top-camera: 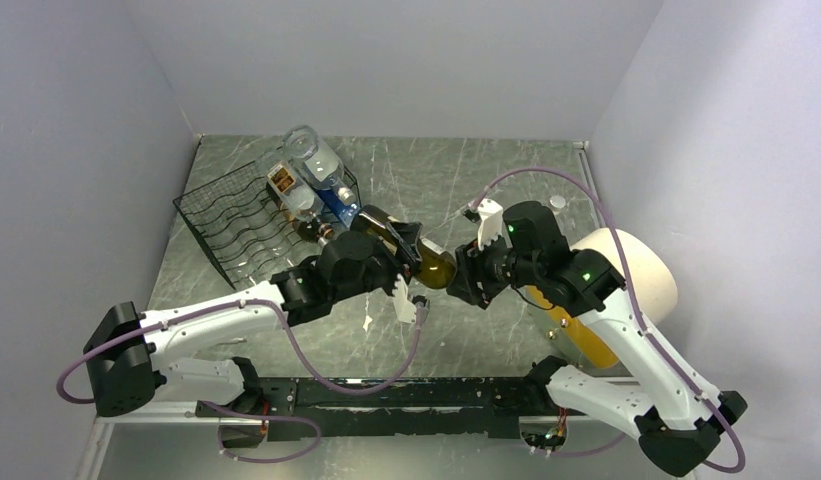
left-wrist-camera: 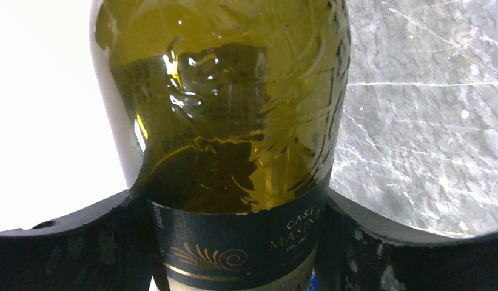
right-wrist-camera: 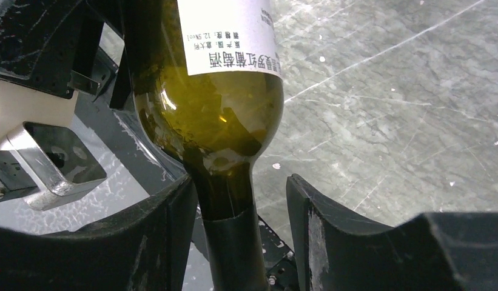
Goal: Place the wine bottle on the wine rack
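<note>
The green wine bottle [top-camera: 433, 266] hangs above the table between my two grippers, lying roughly level. My left gripper [top-camera: 391, 258] is shut on its body: in the left wrist view both fingers [left-wrist-camera: 82, 242] press the dark label of the bottle [left-wrist-camera: 228, 109]. My right gripper [top-camera: 468, 276] is open around the neck. In the right wrist view the neck [right-wrist-camera: 225, 200] rests against the left finger [right-wrist-camera: 143, 242], with a gap to the right finger [right-wrist-camera: 355, 242]. The black wire wine rack [top-camera: 231, 225] stands at the back left, just beyond the left gripper.
Clear bottles [top-camera: 308, 165] lie on the rack's right side, one with a blue label. A white cylinder [top-camera: 641, 265] and a large yellow-and-grey object lie at the right, under my right arm. White walls close in the table on three sides.
</note>
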Available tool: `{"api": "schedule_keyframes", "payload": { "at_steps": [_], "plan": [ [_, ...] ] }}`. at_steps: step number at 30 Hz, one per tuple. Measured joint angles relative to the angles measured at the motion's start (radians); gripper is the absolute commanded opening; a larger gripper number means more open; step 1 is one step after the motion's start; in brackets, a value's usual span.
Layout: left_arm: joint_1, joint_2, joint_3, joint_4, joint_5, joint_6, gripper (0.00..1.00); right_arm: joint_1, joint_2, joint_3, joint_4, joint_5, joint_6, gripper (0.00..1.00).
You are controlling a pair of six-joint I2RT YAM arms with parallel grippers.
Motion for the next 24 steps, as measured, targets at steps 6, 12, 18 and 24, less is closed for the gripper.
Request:
{"api": "schedule_keyframes", "payload": {
  "at_steps": [6,12,18,24],
  "plan": [
    [0.000,0.000,0.026,-0.036,0.000,0.002,0.07,0.001,0.018,-0.023,0.014,-0.043,0.004,0.51],
    [0.005,0.002,0.056,-0.096,-0.003,-0.003,0.07,0.004,0.035,-0.041,0.033,-0.070,0.016,0.43],
    [0.009,0.015,0.088,-0.146,-0.003,-0.029,0.07,0.014,0.035,-0.054,0.057,-0.081,0.016,0.30],
    [0.014,0.022,0.090,-0.157,-0.001,-0.043,0.28,0.027,0.042,-0.054,0.059,-0.082,0.014,0.00]
  ]
}}
